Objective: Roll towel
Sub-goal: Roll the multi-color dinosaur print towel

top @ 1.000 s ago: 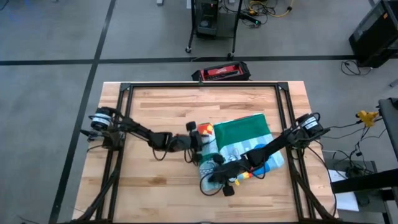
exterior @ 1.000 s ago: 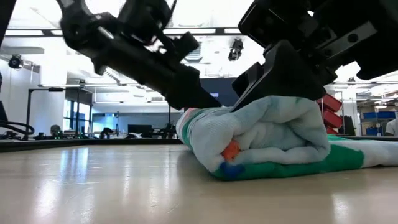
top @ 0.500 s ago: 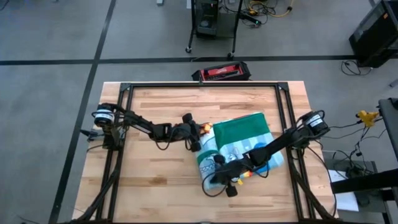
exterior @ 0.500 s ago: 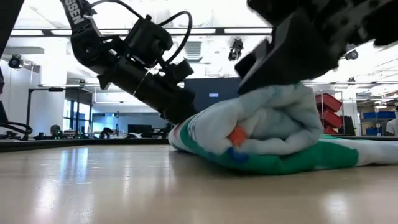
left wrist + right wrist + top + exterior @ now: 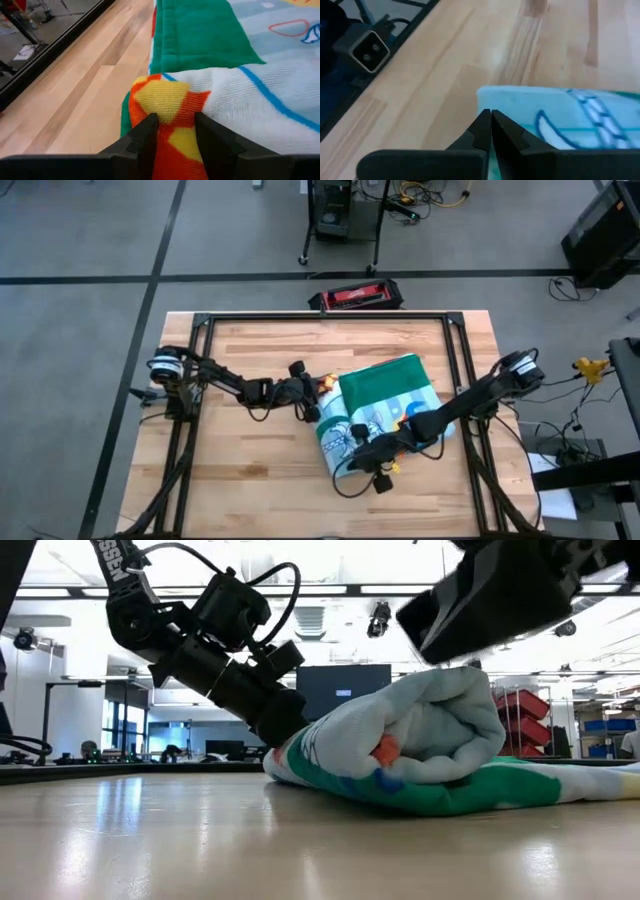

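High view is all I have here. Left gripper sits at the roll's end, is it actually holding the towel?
Observer: Yes. In the left wrist view the left gripper is shut on the towel, with an orange-and-yellow printed fold pinched between its fingers.
Operator: And the right one?
Observer: In its wrist view the right gripper is shut with nothing between the fingers, above the pale blue edge of the towel.
Operator: Is the roll holding its shape?
Observer: From the low view it is a loose, rounded roll lying on the table, with a flat green-edged tail trailing out of it.
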